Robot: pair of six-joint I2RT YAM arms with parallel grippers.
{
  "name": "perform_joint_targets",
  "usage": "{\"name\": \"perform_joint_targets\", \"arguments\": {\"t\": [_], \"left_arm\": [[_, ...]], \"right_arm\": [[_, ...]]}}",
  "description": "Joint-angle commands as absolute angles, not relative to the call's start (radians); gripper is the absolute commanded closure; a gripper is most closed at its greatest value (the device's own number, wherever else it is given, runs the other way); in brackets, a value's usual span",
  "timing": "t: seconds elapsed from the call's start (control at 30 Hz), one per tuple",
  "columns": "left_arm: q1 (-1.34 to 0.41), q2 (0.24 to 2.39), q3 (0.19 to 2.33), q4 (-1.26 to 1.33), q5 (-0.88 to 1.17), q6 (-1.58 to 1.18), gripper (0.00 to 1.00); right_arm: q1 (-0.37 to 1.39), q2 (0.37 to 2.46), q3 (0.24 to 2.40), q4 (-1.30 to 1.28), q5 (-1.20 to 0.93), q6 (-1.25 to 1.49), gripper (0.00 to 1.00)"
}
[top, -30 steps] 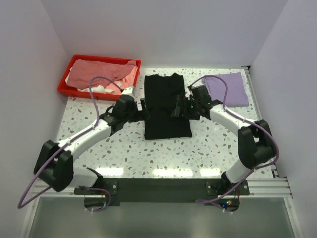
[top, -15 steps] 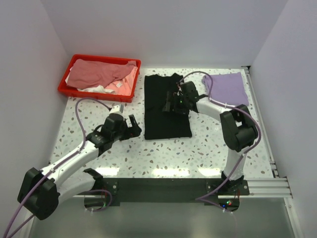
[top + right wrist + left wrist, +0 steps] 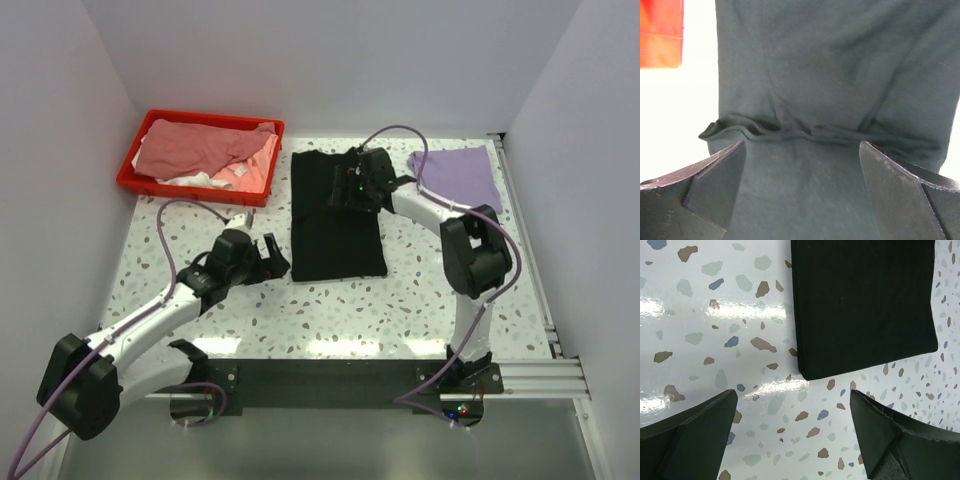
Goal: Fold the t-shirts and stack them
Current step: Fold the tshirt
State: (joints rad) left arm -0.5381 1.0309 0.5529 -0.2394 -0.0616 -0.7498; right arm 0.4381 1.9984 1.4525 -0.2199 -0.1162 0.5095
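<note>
The black t-shirt (image 3: 335,235) lies folded lengthwise in the middle of the table. Its near corner shows in the left wrist view (image 3: 865,305); a creased fold edge crosses it in the right wrist view (image 3: 815,75). A folded light purple t-shirt (image 3: 458,178) lies at the far right. Dusty pink and white shirts (image 3: 195,152) lie in the bin. My left gripper (image 3: 272,257) is open and empty over the bare table, left of the black shirt's near corner. My right gripper (image 3: 342,187) is open, just above the black shirt's far half, holding nothing.
A red plastic bin (image 3: 138,183) stands at the far left; its corner shows in the right wrist view (image 3: 660,35). White walls close in the speckled table (image 3: 400,310) on three sides. A metal rail runs along the right edge.
My left arm has drawn back toward me and off the black shirt. My right gripper has moved from the shirt's right edge to over its far half.
</note>
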Motion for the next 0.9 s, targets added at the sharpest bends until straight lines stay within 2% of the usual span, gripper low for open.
{"name": "perform_joint_targets", "arguments": {"t": [0.0, 0.27, 0.33, 0.37, 0.43, 0.53, 0.57, 0.87], "left_arm": [[-0.545, 1.069, 0.543, -0.149, -0.005, -0.765, 0.0], [-0.604, 1.224, 0.566, -0.025, 0.035, -0.765, 0.01], [-0.606, 1.259, 0.565, -0.015, 0.038, -0.762, 0.07], [-0.606, 1.269, 0.566, 0.018, 0.034, -0.756, 0.16], [-0.606, 1.298, 0.569, 0.023, 0.023, -0.75, 0.23], [-0.606, 1.342, 0.583, 0.025, 0.017, -0.736, 0.37], [-0.606, 1.351, 0.589, 0.028, 0.017, -0.733, 0.45], [-0.606, 1.45, 0.618, 0.055, 0.005, -0.723, 0.58]], "right_arm": [[0.434, 1.792, 1.409, -0.271, -0.032, 0.479, 0.01], [0.431, 1.418, 1.04, -0.325, 0.089, 0.531, 0.01], [0.43, 1.364, 0.954, -0.354, 0.115, 0.555, 0.01], [0.431, 1.312, 0.928, -0.359, 0.117, 0.561, 0.01], [0.43, 1.266, 0.856, -0.365, 0.106, 0.575, 0.01], [0.43, 1.181, 0.793, -0.376, 0.092, 0.6, 0.01], [0.43, 1.166, 0.779, -0.374, 0.086, 0.604, 0.01], [0.429, 1.127, 0.703, -0.38, 0.066, 0.621, 0.01]]}}
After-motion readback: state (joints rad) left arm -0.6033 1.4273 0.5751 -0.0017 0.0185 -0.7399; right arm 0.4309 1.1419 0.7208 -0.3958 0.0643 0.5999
